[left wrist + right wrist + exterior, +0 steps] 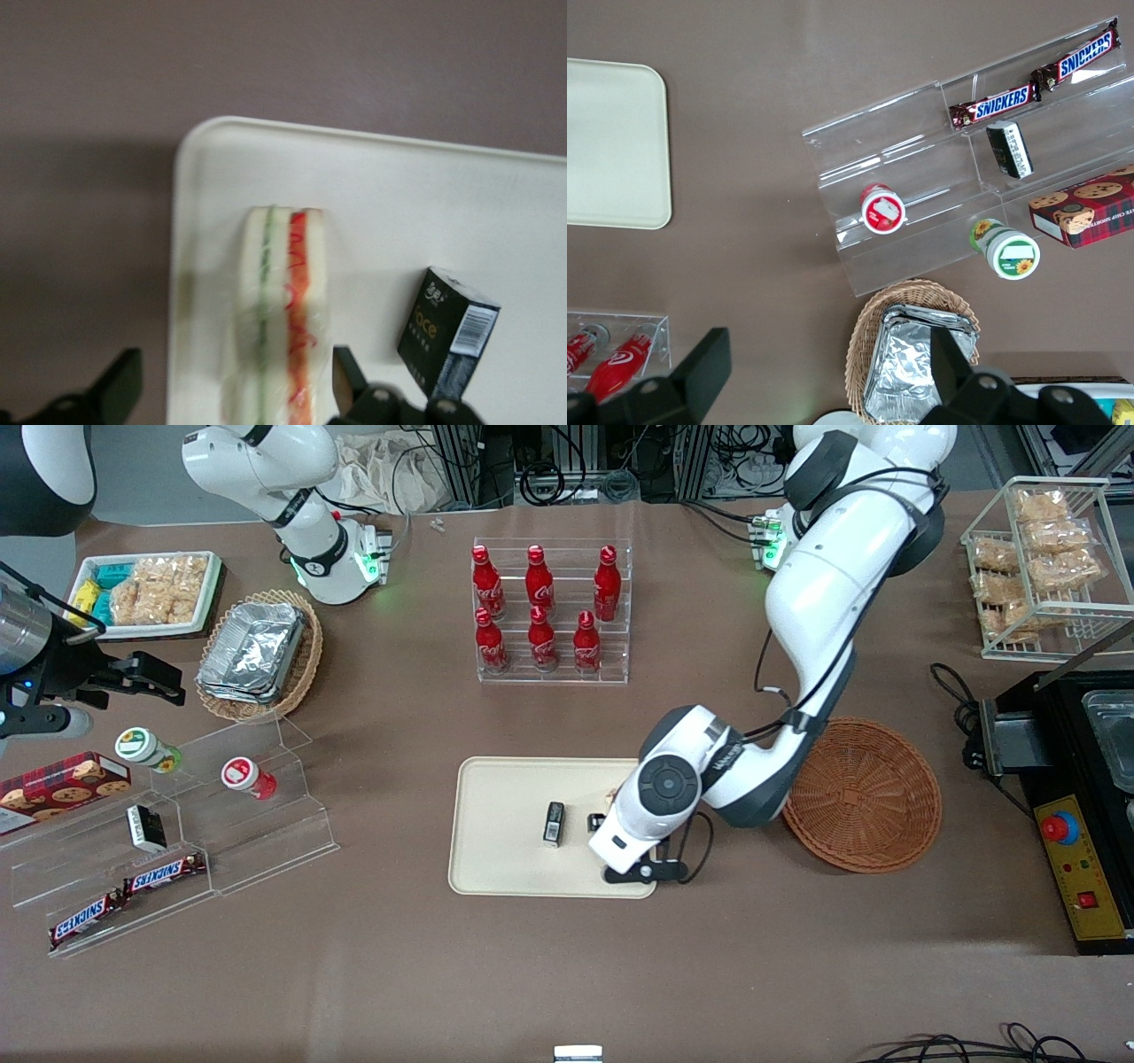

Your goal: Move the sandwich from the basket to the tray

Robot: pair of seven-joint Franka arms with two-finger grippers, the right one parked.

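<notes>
The sandwich [282, 301] lies on the cream tray [443, 204] near one of its corners, its red-orange and green cut edge facing the wrist camera. My left gripper [232, 385] is open and straddles the sandwich: one finger is close beside the bread, the other stands clear of it. In the front view the gripper [609, 821] hangs low over the tray [505, 815], at the end nearest the reddish-brown basket [864, 797], and the arm hides the sandwich. The basket is empty.
A small black box [554, 823] stands on the tray beside the gripper and also shows in the left wrist view [447, 332]. A clear rack of red cola bottles [549, 611] stands farther from the front camera. A stepped acrylic snack display [177, 841] lies toward the parked arm's end.
</notes>
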